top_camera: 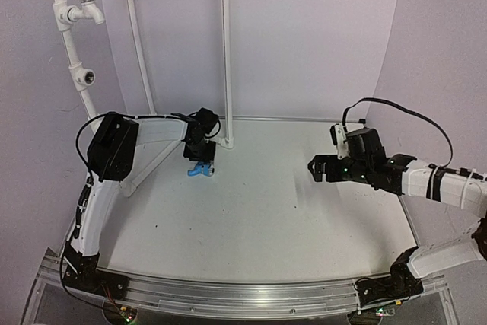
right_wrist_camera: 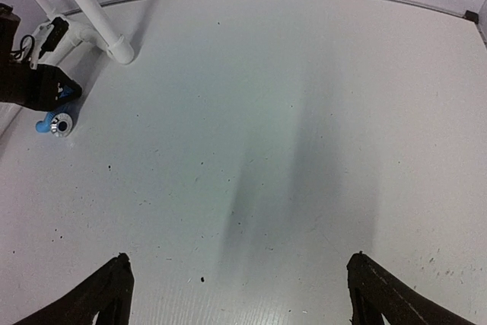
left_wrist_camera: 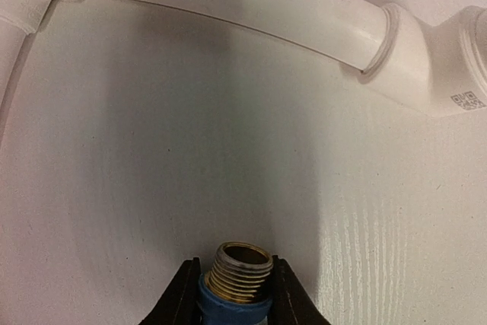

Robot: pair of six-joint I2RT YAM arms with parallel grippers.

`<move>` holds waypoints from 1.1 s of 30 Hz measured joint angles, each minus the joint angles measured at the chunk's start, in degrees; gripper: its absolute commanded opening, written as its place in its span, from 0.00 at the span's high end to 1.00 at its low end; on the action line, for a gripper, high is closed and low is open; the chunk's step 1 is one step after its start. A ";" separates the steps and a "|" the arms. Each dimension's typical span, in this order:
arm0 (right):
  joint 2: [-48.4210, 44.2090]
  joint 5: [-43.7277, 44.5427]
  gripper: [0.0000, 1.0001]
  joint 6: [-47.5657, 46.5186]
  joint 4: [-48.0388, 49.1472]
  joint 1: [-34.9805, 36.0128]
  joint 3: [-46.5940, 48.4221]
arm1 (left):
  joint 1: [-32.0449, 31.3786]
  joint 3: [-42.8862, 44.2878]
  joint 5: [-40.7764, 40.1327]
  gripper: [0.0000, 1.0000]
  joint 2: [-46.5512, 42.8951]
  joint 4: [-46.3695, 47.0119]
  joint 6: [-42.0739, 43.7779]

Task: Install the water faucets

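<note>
by the pipe frame [top_camera: 225, 51], left end effector [top_camera: 202, 162] gripping blue faucet [top_camera: 200, 170], right end effector [top_camera: 313, 168] spread wide

Soft, even overhead light, faintly violet on the white bench [top_camera: 251, 218]. Ahead of the left fingers [left_wrist_camera: 176, 302] a broad blurry shadow dims the bench; the blue faucet [left_wrist_camera: 232, 313] between them is sharp, its brass thread glinting, and the white pipe [left_wrist_camera: 228, 1] beyond shows mild glare. The right fingers [right_wrist_camera: 95, 298] are dark silhouettes, a pale grey shadow streak ahead between them; the bench's far edge bows with lens distortion
</note>
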 measured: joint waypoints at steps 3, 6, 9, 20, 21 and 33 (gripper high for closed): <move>1.68 -2.09 0.02 0.54 0.01 0.00 0.04 | 0.00 0.04 0.18 0.98 -0.02 -0.03 -0.10; 3.93 -4.55 0.02 0.77 -0.05 0.13 0.28 | -0.12 -0.58 1.31 1.00 -0.76 0.04 -0.55; 7.17 -6.74 0.02 0.76 -0.18 1.09 1.98 | -0.22 -3.62 4.07 1.00 -4.01 0.34 -1.95; 13.69 -8.68 0.04 -0.16 5.54 13.98 7.30 | -1.17 -31.50 27.66 1.00 -33.33 28.63 -23.05; 13.73 -8.37 0.05 -0.66 7.10 16.12 7.29 | -1.19 -33.57 29.55 1.00 -34.64 32.50 -26.09; 16.29 -4.47 0.16 -3.89 31.73 26.74 5.35 | -1.22 -48.94 39.25 1.00 -37.27 59.81 -55.42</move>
